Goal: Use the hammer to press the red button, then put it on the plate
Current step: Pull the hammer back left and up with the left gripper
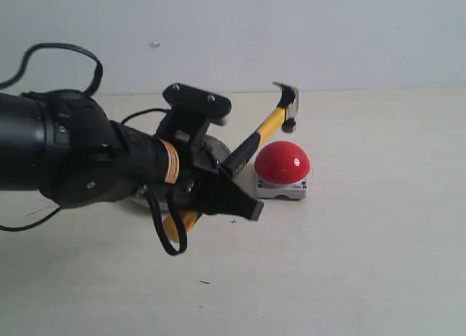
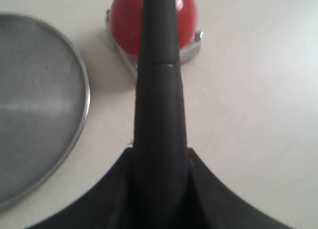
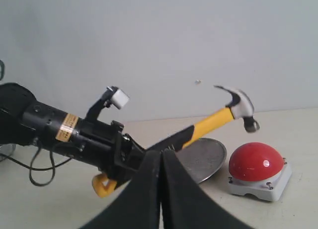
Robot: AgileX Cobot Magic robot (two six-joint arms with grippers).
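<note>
Left gripper clenches the black grip of the hammer. We see the handle slant up and to the right from it, with the yellow butt poking out below. The silver head hangs just above the red button, apart from the dome. To the right of the button and in front of it, the counter lies bare out to the view's edges, so we have wide room there. Beneath the left gripper sits the plate, its rim just beside the button's base, not touching. Our right gripper is pinched shut on nothing, back from the button. A black cable loops down from the left arm.
</note>
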